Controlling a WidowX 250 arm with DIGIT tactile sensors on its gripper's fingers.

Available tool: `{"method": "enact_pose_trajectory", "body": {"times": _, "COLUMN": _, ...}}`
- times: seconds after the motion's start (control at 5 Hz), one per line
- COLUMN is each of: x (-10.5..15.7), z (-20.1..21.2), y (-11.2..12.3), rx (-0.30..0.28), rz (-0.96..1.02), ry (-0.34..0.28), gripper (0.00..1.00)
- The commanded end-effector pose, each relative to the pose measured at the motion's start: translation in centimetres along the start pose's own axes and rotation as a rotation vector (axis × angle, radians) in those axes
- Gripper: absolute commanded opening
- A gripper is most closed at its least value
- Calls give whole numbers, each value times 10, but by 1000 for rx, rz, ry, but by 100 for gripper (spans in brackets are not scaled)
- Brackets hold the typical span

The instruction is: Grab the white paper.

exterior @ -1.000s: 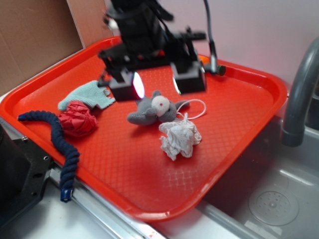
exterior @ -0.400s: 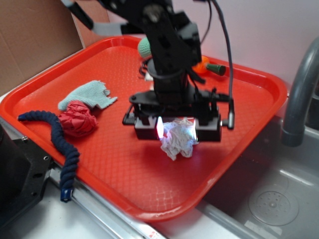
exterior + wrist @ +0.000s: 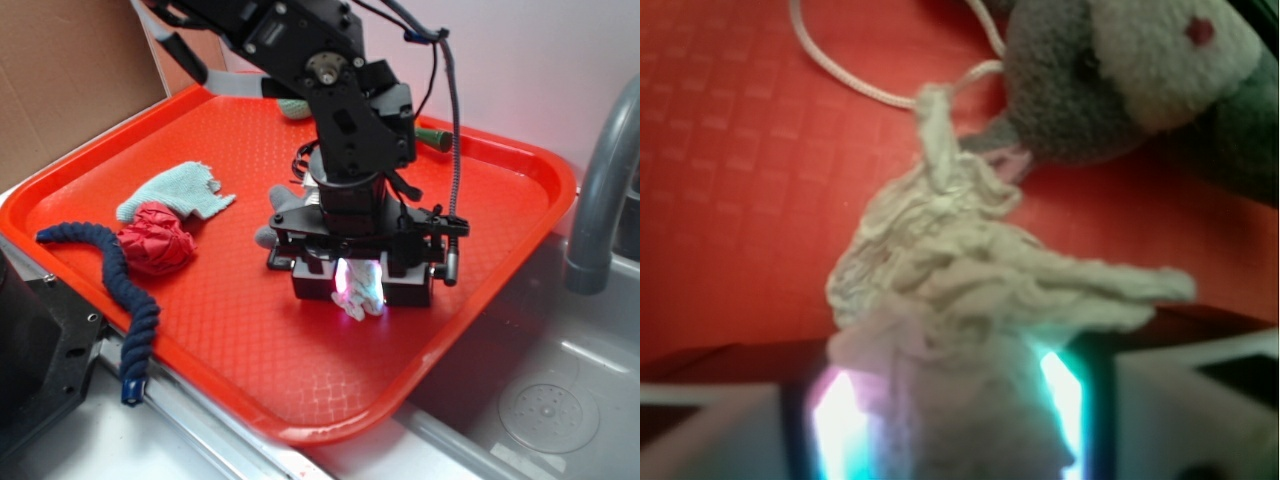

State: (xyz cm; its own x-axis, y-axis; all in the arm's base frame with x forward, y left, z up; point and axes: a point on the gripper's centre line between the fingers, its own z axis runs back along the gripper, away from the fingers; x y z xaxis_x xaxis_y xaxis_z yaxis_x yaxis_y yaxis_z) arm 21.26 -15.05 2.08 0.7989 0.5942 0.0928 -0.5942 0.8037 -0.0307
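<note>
A black robot arm (image 3: 330, 90) reaches down over a red tray (image 3: 250, 350), its gripper (image 3: 360, 285) lowered onto the white paper (image 3: 362, 290) near the middle of the tray. The fingers (image 3: 312, 280) stand narrow, pressed against either side of the crumpled ball, which glows pink and green from lights on their inner faces. In the wrist view the white paper (image 3: 970, 300) fills the gap between the two pale fingers (image 3: 710, 430), squeezed at its lower end and spreading out in wrinkled folds above them, one flap sticking out sideways. Whether the paper rests on the tray or is lifted off it cannot be told.

Just behind the paper lies a grey plush toy (image 3: 1120, 90) with a white face, touching or nearly touching the paper's far edge; in the exterior view only its grey end (image 3: 272, 235) shows beside the gripper. A thin white cord (image 3: 855, 75) loops across the tray floor next to the toy.

Towards the tray's left side sit a red crumpled ball (image 3: 155, 240), a pale green knitted cloth (image 3: 175, 192) touching it, and a dark blue rope (image 3: 120, 285) that trails over the tray's front rim. Right of the tray stands a grey tap (image 3: 600, 190) above a steel sink (image 3: 540, 400).
</note>
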Motion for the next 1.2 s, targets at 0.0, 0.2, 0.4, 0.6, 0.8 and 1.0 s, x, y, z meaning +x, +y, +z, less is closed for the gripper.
{"method": "enact_pose_trajectory", "body": {"times": 0.0, "x": 17, "z": 31, "y": 8, "rx": -27, "rz": -70, "ry": 50, "gripper": 0}}
{"method": "enact_pose_trajectory", "body": {"times": 0.2, "x": 38, "z": 79, "y": 19, "rx": -67, "rz": -271, "ry": 82, "gripper": 0}}
{"method": "enact_pose_trajectory", "body": {"times": 0.4, "x": 58, "z": 126, "y": 32, "rx": -80, "rz": -393, "ry": 54, "gripper": 0}}
{"method": "enact_pose_trajectory", "body": {"times": 0.6, "x": 67, "z": 167, "y": 53, "rx": -90, "rz": -494, "ry": 18, "gripper": 0}}
{"method": "enact_pose_trajectory", "body": {"times": 0.8, "x": 66, "z": 193, "y": 77, "rx": -124, "rz": -591, "ry": 22, "gripper": 0}}
{"method": "enact_pose_trajectory", "body": {"times": 1.0, "x": 60, "z": 202, "y": 94, "rx": -179, "rz": -621, "ry": 23, "gripper": 0}}
